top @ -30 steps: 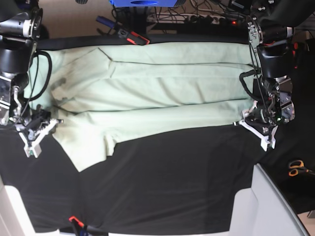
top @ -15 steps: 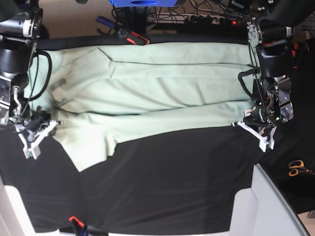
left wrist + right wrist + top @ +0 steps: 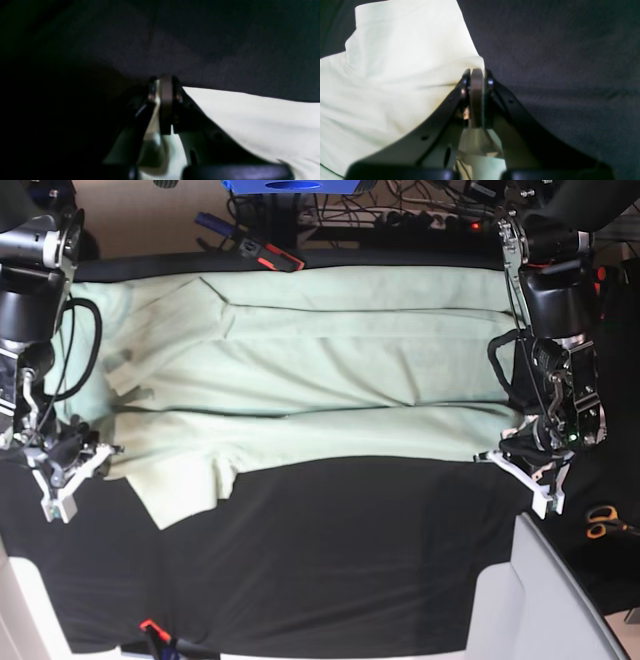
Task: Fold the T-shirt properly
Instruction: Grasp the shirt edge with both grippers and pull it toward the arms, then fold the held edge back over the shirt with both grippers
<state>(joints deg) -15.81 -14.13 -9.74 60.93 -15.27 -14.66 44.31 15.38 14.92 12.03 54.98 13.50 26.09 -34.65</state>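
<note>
The pale mint-green T-shirt point(image 3: 300, 370) lies spread across the far half of the black table covering point(image 3: 340, 560), with one sleeve hanging toward the front at the left. My left gripper point(image 3: 528, 473), on the right in the base view, is shut on the shirt's near right corner. The left wrist view shows the cloth point(image 3: 250, 117) running into the closed left gripper point(image 3: 165, 100). My right gripper point(image 3: 62, 480), at the left, is shut on the shirt's near left edge. In the right wrist view the cloth point(image 3: 395, 75) is pinched at the tips of the right gripper point(image 3: 477, 95).
Orange-handled scissors point(image 3: 603, 522) lie at the right edge. A grey-white panel point(image 3: 545, 600) fills the front right corner. Cables point(image 3: 420, 215) and a red-black clamp point(image 3: 268, 255) sit behind the table. A small orange clamp point(image 3: 152, 630) is at the front left.
The left gripper has closed on the shirt's corner. Both grippers have moved toward the table's front, and the shirt's near edge has come forward with them.
</note>
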